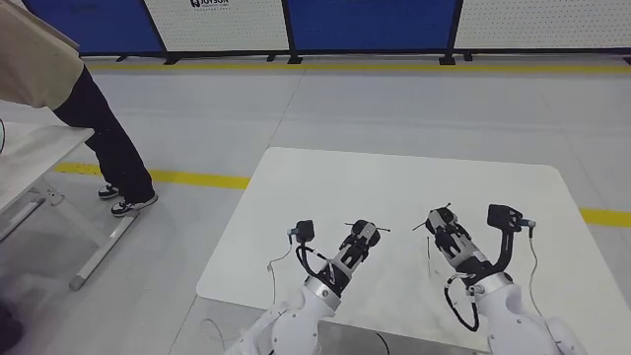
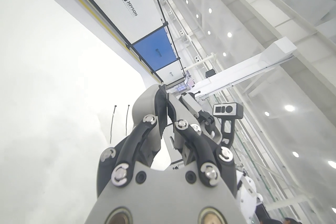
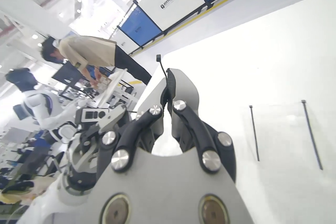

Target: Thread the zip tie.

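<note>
While 2 zip ties (image 3: pixel 254 133) lie on table (image 3: pixel 262 51) | right end effector (image 3: pixel 167 75) pinches 1 zip tie (image 3: pixel 161 66) | left end effector (image 2: pixel 164 93) closed

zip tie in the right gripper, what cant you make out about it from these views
- Right wrist view: the zip tie shows its head and a short bit of strap; the rest is hidden between the shut fingers of the right gripper.
- Top view: the tie is just a short thin line, but it clearly doesn't reach the left gripper.
- Left wrist view: the left gripper's shut fingers hide whatever lies between them.
</note>
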Robot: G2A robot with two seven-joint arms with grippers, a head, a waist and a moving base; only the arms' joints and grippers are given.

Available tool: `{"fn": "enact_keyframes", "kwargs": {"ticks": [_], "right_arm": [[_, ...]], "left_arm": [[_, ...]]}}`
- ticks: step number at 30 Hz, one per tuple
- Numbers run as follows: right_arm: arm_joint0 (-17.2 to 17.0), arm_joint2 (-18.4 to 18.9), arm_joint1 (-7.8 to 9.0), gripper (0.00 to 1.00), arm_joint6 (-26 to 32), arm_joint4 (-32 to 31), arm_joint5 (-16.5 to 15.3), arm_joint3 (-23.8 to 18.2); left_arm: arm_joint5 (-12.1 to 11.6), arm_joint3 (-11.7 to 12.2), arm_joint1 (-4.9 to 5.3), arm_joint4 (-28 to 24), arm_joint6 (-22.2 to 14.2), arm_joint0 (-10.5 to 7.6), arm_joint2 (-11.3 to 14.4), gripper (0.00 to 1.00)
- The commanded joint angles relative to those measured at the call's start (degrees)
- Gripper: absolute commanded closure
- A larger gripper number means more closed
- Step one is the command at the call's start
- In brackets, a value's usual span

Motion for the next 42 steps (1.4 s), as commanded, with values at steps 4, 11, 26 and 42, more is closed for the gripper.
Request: {"fn": "enact_keyframes", "kwargs": {"ticks": [4, 11, 26, 42], "right_arm": [[-0.1, -0.4, -0.19, 1.0, -2.0, -0.5, -0.1, 0.1], [-0.1, -0.4, -0.19, 1.0, -2.0, -0.5, -0.1, 0.1], [-1.0, -3.0, -1.12, 1.0, -6.3, 0.5, -0.7, 0.9], [0.6, -5.3, -2.48, 1.0, -8.9, 1.0, -2.6, 4.3]], "left_arm": [[0.3, 0.7, -0.31, 0.7, 0.5, -0.76, 1.5, 1.0], [0.3, 0.7, -0.31, 0.7, 0.5, -0.76, 1.5, 1.0], [0.5, 1.3, -0.9, 1.0, 3.8, -1.56, 2.5, 1.0], [0.5, 1.3, -0.9, 1.0, 3.8, -1.56, 2.5, 1.0]]}}
